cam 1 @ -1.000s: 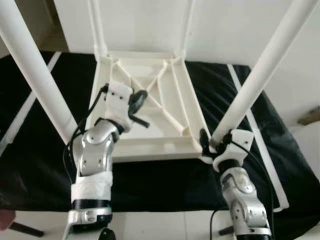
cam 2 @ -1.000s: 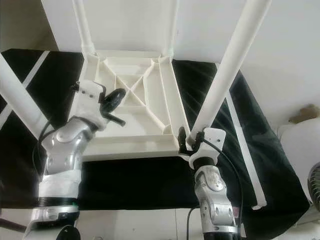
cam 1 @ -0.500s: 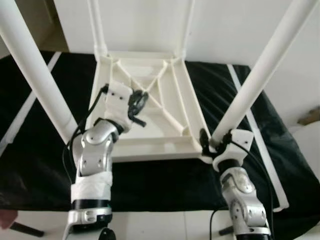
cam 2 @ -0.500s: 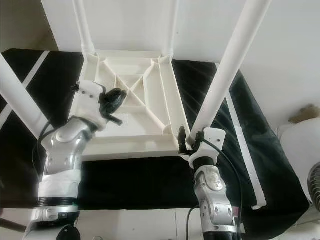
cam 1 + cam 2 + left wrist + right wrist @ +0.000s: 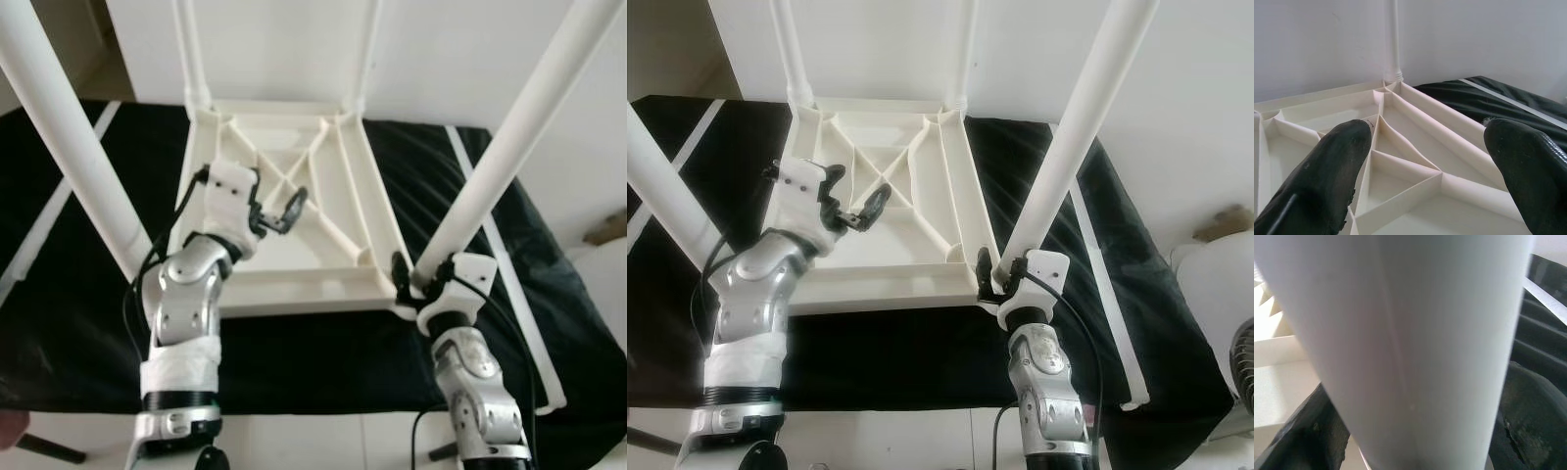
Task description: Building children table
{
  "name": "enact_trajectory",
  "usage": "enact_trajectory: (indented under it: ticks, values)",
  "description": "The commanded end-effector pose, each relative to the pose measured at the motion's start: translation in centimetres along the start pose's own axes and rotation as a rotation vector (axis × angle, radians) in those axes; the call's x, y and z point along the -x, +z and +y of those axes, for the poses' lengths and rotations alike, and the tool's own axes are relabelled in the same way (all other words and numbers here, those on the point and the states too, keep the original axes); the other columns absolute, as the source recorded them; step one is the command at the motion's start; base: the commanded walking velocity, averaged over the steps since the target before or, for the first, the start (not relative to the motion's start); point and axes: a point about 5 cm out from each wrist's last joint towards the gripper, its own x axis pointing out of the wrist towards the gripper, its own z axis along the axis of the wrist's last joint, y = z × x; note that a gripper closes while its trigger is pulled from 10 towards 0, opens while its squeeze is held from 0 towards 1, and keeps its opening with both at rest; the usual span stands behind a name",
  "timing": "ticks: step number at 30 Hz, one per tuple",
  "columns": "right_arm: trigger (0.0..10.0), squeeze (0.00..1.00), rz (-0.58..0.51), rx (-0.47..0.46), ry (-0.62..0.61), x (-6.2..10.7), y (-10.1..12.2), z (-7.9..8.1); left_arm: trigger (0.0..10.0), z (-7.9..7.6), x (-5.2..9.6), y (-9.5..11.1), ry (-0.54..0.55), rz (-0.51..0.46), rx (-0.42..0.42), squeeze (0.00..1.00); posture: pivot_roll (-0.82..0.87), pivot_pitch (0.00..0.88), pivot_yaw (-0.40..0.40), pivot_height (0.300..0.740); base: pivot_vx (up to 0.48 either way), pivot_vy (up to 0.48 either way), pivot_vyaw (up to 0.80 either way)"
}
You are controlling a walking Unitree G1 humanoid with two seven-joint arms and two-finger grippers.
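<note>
**Upturned table, one leg in the right gripper's grasp**

Table (image 5: 294, 250) of white moulded plastic lay upside down on a black cloth (image 5: 78, 323), its ribbed underside facing up and four white tubular legs rising from the corners. The near right leg (image 5: 509, 157) stood in its corner socket, and the right gripper (image 5: 416, 279) was clenched around it just above the socket, black fingers (image 5: 1528, 416) pressed to either side of the tube. The left gripper (image 5: 277, 211) hovered over the crossing ribs of the underside, released, its two fingers (image 5: 1317, 181) spread well apart and touching nothing. The near left leg (image 5: 73, 147) stood just beside the left arm. A white wall (image 5: 284, 39) stood behind the far legs.
</note>
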Motion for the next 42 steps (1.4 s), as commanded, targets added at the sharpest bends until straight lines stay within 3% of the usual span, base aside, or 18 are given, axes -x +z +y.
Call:
enact_trajectory:
  ticks: [1,3,4,5,13,30,31,33,34,42]
  values:
    - [10.0,0.0,0.013,0.013,-0.01,0.2,-0.3,-0.3,10.0,0.8,0.3,-0.3,0.219,0.01,0.008,1.0,-0.08,0.115,-0.04,0.74,0.0,0.0,0.0]
    - [10.0,0.0,0.014,0.014,-0.012,0.2,-0.3,-0.3,10.0,0.7,0.3,-0.3,0.205,0.014,-0.006,1.0,-0.08,0.116,-0.04,0.74,0.0,0.0,0.0]
    - [10.0,0.0,0.015,0.014,-0.012,0.3,-0.3,-0.3,8.8,0.5,0.4,-0.2,0.189,-0.002,0.002,0.0,-0.08,0.118,-0.04,0.74,0.0,0.0,0.0]
    - [10.0,0.0,0.016,0.015,-0.011,0.3,-0.3,-0.3,0.0,0.2,0.4,0.1,0.166,-0.022,0.006,0.0,-0.08,0.121,-0.041,0.74,0.0,0.0,0.0]
    - [10.0,0.0,0.019,0.019,-0.007,0.4,-0.3,-0.3,0.0,-1.0,0.6,0.2,0.077,-0.034,-0.059,0.0,-0.08,0.122,-0.043,0.74,0.0,0.0,0.0]
    - [10.0,0.0,0.018,0.047,0.055,0.6,-0.1,-0.3,0.0,-4.9,2.7,-1.0,-0.28,0.011,-0.147,0.0,-0.08,0.119,-0.051,0.74,0.0,0.0,0.0]
    - [10.0,0.0,0.018,0.052,0.061,0.6,-0.1,-0.4,1.8,-5.2,2.8,-1.2,-0.301,0.022,-0.143,0.0,-0.08,0.117,-0.05,0.74,0.0,0.0,0.0]
    - [10.0,0.0,0.018,0.052,0.061,0.6,-0.1,-0.4,1.8,-5.2,2.8,-1.2,-0.301,0.022,-0.143,0.0,-0.08,0.117,-0.05,0.74,0.0,0.0,0.0]
    - [10.0,0.0,0.018,0.07,0.084,0.7,0.0,-0.7,10.0,-5.7,3.0,-1.5,-0.331,0.045,-0.13,1.0,-0.08,0.114,-0.052,0.74,0.0,0.0,0.0]
    - [10.0,0.0,0.014,0.146,0.178,0.9,0.4,-1.5,10.0,-6.7,3.6,-1.9,-0.409,0.068,-0.124,1.0,-0.1,0.12,-0.05,0.74,0.0,0.0,0.0]
